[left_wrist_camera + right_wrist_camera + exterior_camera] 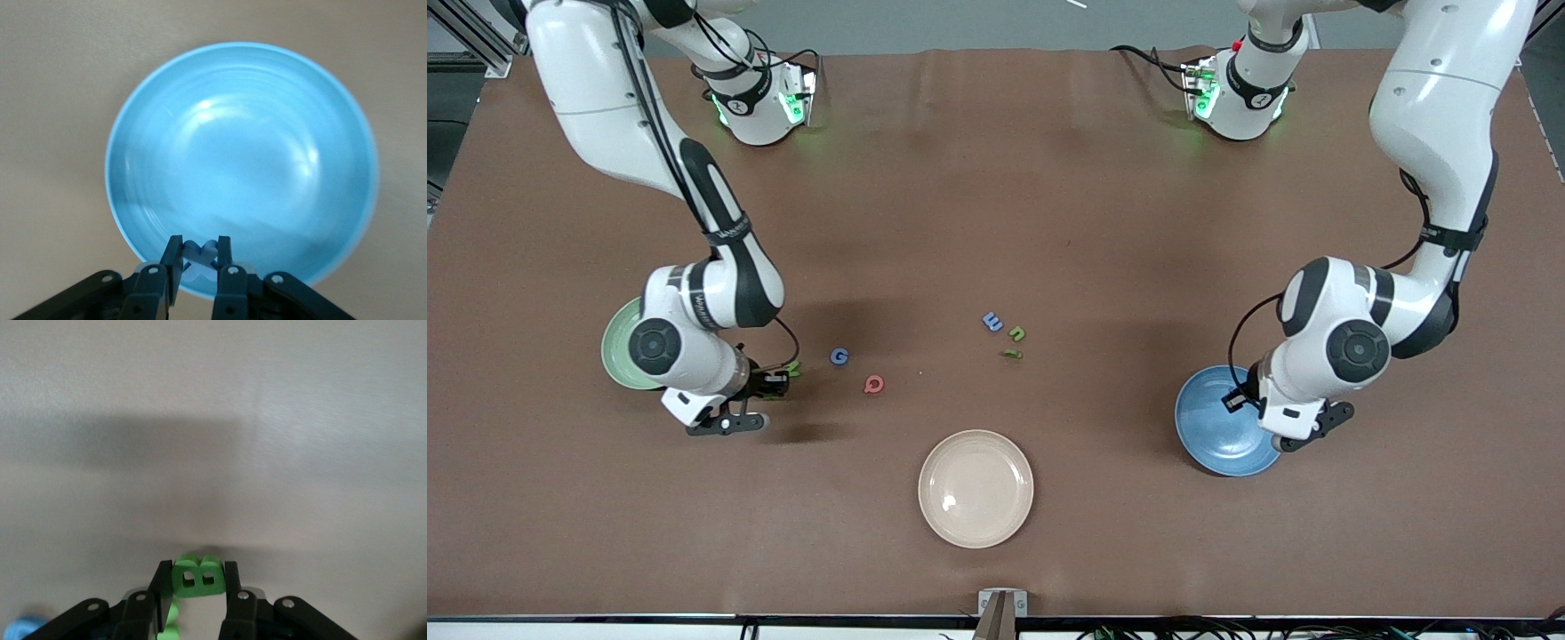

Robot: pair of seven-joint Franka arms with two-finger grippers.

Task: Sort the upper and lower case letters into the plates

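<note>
My right gripper (194, 579) is shut on a green letter B (197, 577), low over the table beside the pale mint green plate (616, 352), which the right arm partly hides. In the front view this gripper (772, 386) is between that plate and a blue G (839, 356). My left gripper (199, 257) is shut on a light blue letter (199, 253) over the rim of the blue plate (240, 167), which looks empty. The left hand covers part of that plate (1218, 436) in the front view.
Loose letters lie mid-table: a red Q (874, 384), a blue letter (992, 321), a green n (1016, 332) and another green letter (1011, 354). A cream-beige plate (975, 488) sits nearest the front camera. A second green piece (170, 620) shows by the right gripper's finger.
</note>
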